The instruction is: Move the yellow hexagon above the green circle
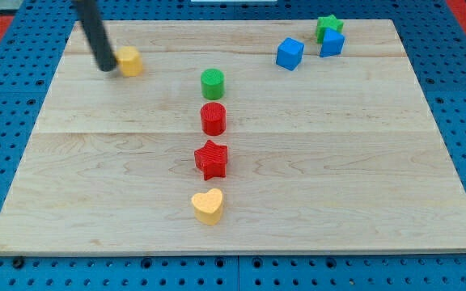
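The yellow hexagon (130, 61) lies near the board's top left. My tip (106, 67) touches its left side; the dark rod slants up to the view's top. The green circle (213, 83) stands to the right of the hexagon and slightly lower, at the top of a column of blocks in the middle of the board.
Below the green circle stand a red circle (213, 118), a red star (212, 159) and a yellow heart (208, 206). At the top right are a blue cube (290, 53), another blue block (332, 43) and a green star (327, 26). The wooden board (362, 162) lies on a blue pegboard.
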